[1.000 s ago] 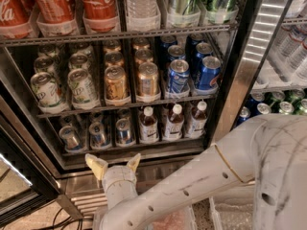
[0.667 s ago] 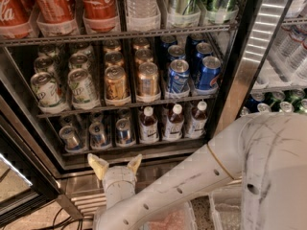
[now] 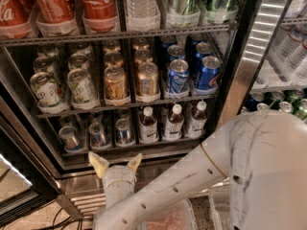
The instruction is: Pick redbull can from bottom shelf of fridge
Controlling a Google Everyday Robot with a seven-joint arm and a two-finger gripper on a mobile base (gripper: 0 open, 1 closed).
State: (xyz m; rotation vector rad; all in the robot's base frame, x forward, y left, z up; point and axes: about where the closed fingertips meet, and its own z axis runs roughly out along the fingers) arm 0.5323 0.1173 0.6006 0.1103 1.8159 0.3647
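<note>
Redbull can (image 3: 123, 131) sits lower left of centre on the bottom shelf (image 3: 158, 151) of the fridge (image 3: 249, 66), and over the last second only my arm has risen at lower right while my hand (image 3: 115, 162) stays just below it, fingers spread, empty, so the reach is still ahead.

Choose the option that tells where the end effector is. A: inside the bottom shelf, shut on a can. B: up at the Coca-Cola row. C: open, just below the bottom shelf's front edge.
C: the end effector, fingers spread, sits below the front edge of the bottom shelf, holding nothing.
</note>
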